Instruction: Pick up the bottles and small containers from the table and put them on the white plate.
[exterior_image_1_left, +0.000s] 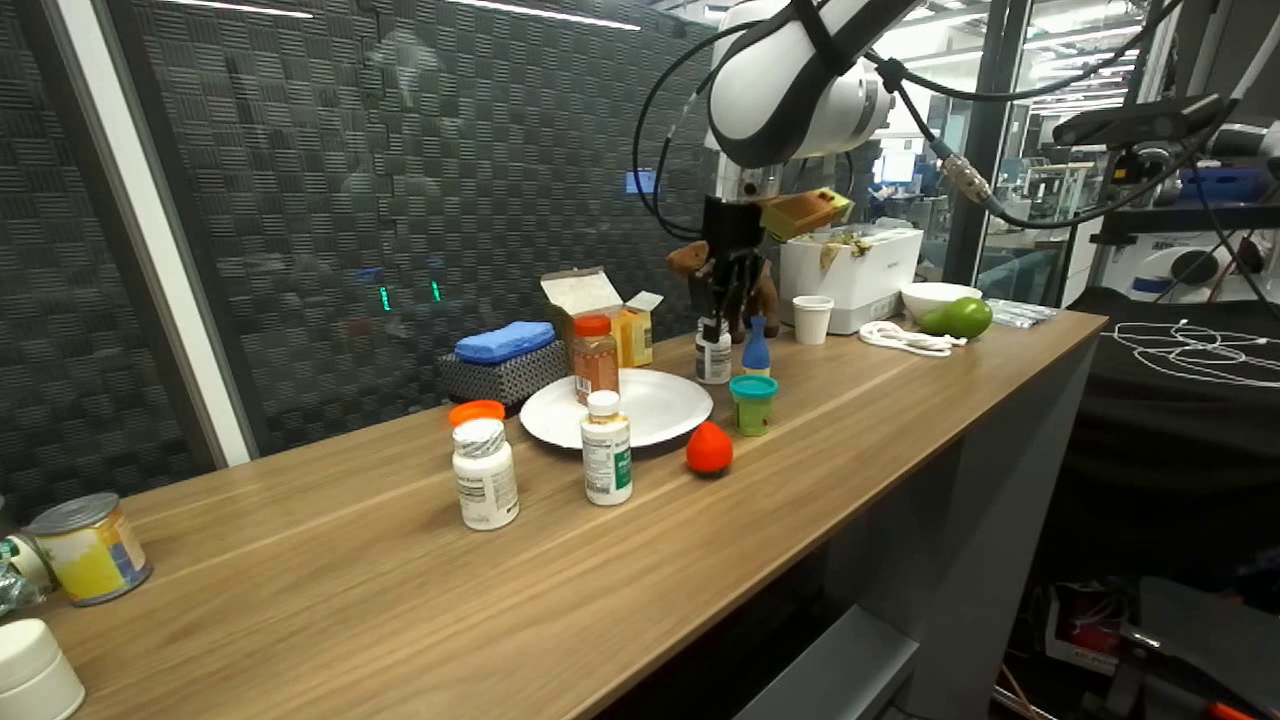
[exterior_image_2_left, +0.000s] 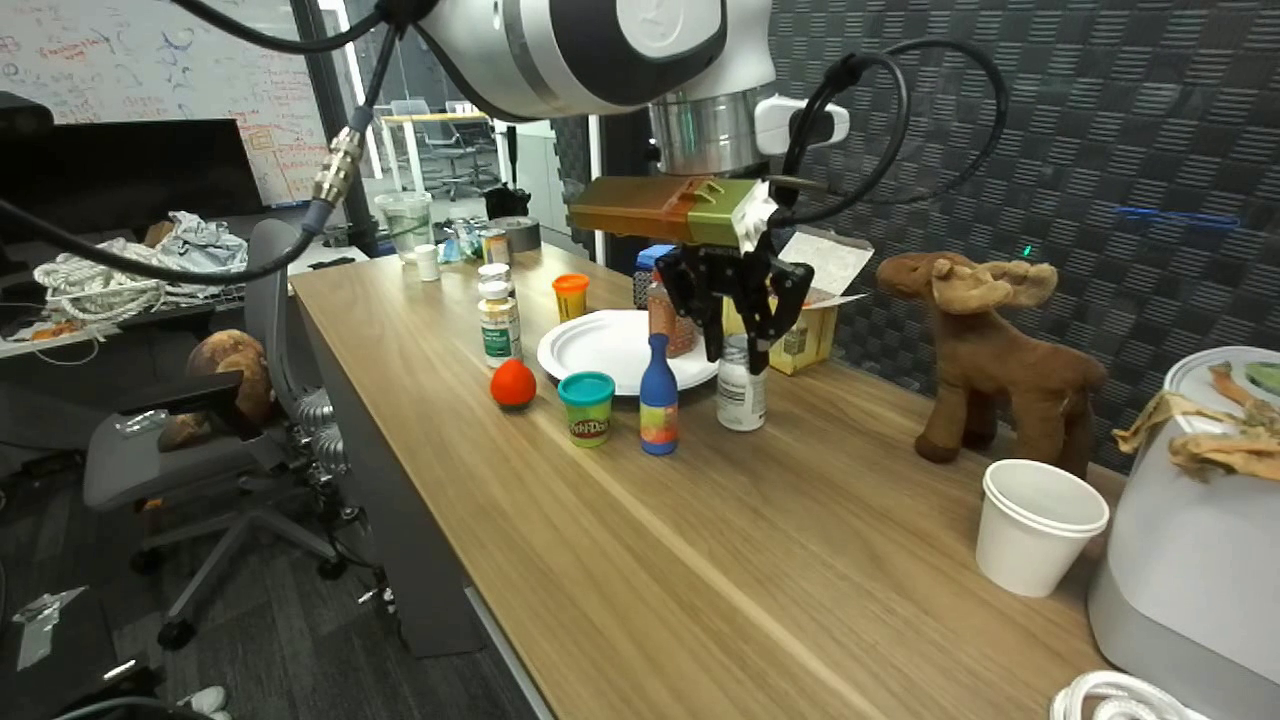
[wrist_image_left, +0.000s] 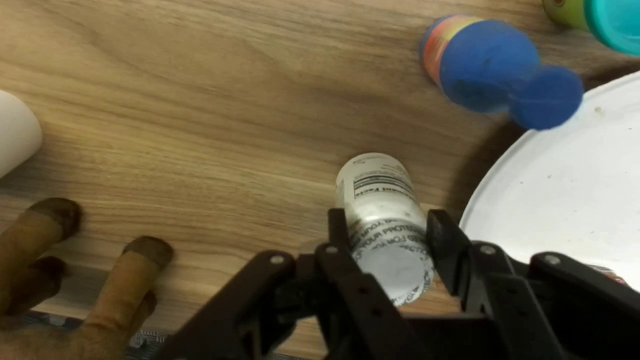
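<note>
Early on in the job, by the look of it. On the white plate (exterior_image_2_left: 605, 350), only the spice jar (exterior_image_1_left: 596, 362), seemingly standing up; maybe one done, maybe not part of the job. Lots left to bring over. Off the plate, all on the tabletop (exterior_image_2_left: 620, 570): the green-labelled pill bottle (exterior_image_1_left: 607, 455), the wide white pill bottle (exterior_image_1_left: 487, 485), the orange-lidded tub (exterior_image_2_left: 571, 298), the teal-lidded Play-Doh tub (exterior_image_2_left: 588, 410), the little red round container (exterior_image_2_left: 513, 385) and the blue bottle (exterior_image_2_left: 658, 400).

Next to go over, most likely: the supplement bottle (wrist_image_left: 381, 200), on the tabletop just beside the plate, not yet on it. Around the top part, the tool (wrist_image_left: 387, 220), with black fingers (wrist_image_left: 338, 227) snug on both sides in the wrist view. Seems to be holding the supplement bottle, but with no lift yet: bottom end seemingly flat on the tabletop in both exterior views.

Standing up, not lying down. Long axis up and down, with no clear lean. Top end pointing up, between the fingers; bottom end pointing down. In the wrist view, looks slanted, with the printed wrap of the top end near the tool, maybe just from looking down at an angle. To finish this one: lift, carry over the rim, set down upright on bare white.
</note>
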